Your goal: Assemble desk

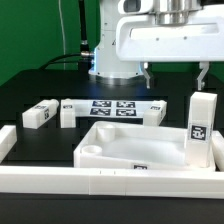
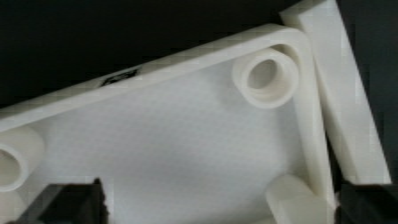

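Gripper (image 1: 174, 76), spread wide and empty, hovers above the white tabletop (image 1: 130, 147) lying on the black surface (image 1: 30, 95) beside the border rail (image 1: 110, 186); moving over to a loose leg by the marker board looks wisest.

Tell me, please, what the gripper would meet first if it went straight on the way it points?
Probably the tabletop, on its flat floor near a corner socket; the open gripper hangs above it, though depth is unclear.

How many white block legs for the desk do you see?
4 for sure: at the exterior view's left, a lying leg and a second leg beside the marker board; at its right, an upright leg by the tabletop, and another lying at the marker board's right end.
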`<move>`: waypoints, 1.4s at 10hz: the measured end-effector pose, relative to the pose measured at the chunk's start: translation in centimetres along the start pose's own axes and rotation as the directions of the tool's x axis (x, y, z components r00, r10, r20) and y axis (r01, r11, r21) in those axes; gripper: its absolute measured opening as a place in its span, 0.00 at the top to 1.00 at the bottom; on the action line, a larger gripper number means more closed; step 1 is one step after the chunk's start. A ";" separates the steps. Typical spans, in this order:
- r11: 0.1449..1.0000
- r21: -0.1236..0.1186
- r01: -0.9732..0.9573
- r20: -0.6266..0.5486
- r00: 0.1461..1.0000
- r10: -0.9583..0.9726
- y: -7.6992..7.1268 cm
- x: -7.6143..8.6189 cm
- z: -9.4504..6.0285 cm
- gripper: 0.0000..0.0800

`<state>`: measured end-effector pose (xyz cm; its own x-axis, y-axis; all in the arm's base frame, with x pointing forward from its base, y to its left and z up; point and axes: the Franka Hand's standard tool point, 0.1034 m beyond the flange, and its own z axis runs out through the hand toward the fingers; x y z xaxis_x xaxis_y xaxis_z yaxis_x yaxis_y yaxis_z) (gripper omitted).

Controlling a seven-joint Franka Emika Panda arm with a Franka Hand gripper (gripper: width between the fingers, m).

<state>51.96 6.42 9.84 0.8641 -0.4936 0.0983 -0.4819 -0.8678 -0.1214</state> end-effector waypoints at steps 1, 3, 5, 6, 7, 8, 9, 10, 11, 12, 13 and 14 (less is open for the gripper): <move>1.000 -0.010 0.007 0.028 1.000 -0.007 0.0 -0.2 0.0 0.19; 1.000 -0.014 0.019 0.056 0.998 -0.018 0.1 -0.1 -0.1 0.19; 1.000 0.004 0.016 0.124 0.992 -0.017 2.1 0.1 0.4 0.19; 1.000 -0.020 0.008 0.206 0.979 -0.004 3.1 -1.3 1.1 0.19; 0.999 -0.028 0.031 0.267 0.963 -0.022 4.2 -2.0 1.5 0.19; 0.999 -0.039 0.031 0.332 0.943 -0.016 5.1 -2.5 2.0 0.19; 0.999 -0.044 0.031 0.391 0.920 -0.012 4.8 -2.4 1.8 0.19; 0.998 -0.048 0.038 0.453 0.891 -0.012 4.9 -2.5 1.8 0.19; 0.998 -0.057 0.032 0.514 0.858 0.002 5.2 -2.5 1.9 0.19; 0.998 -0.062 0.029 0.542 0.840 0.009 5.3 -2.3 2.0 0.19; 0.997 -0.075 0.031 0.617 0.787 0.022 5.6 -2.9 2.0 0.19; 0.996 -0.079 0.051 0.659 0.752 0.014 5.8 -3.7 2.6 0.19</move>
<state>46.39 3.36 6.22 0.7386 -0.3454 -0.5789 -0.4474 -0.8936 -0.0376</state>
